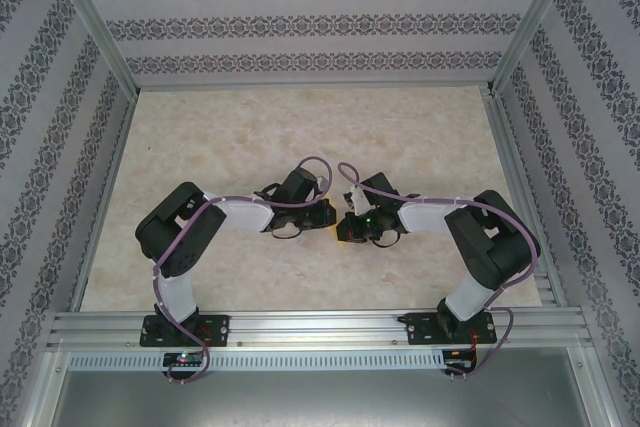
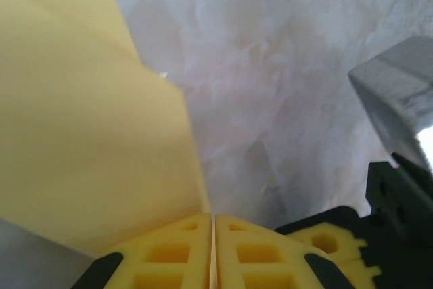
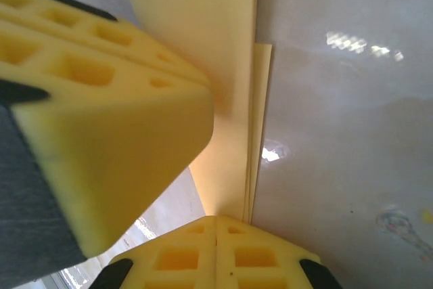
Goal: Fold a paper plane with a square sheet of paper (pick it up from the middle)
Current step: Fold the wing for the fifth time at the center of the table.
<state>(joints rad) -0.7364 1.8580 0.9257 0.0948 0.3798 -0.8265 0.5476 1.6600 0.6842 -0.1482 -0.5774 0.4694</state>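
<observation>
The square sheet of paper (image 2: 88, 133) is yellow, folded, and held up off the beige tabletop (image 1: 300, 127) by the right gripper. In the right wrist view it is a narrow strip of several layers (image 3: 226, 45) running up from my jaws with lengthwise creases. Whether its outline is a paper plane's I cannot tell. My left gripper (image 2: 214, 216) is slightly open with the paper beside its pads. My right gripper (image 3: 216, 218) is shut on the paper. Seen from above, the left gripper (image 1: 322, 217) and the right gripper (image 1: 347, 227) meet tip to tip at mid-table, covering the paper.
The left gripper's yellow foam finger (image 3: 115, 113) looms close beside the right jaws. A pad of the right gripper (image 2: 328, 241) sits just right of the left jaws. Aluminium rails (image 1: 300, 327) edge the table, and patterned walls (image 1: 300, 27) stand on three sides.
</observation>
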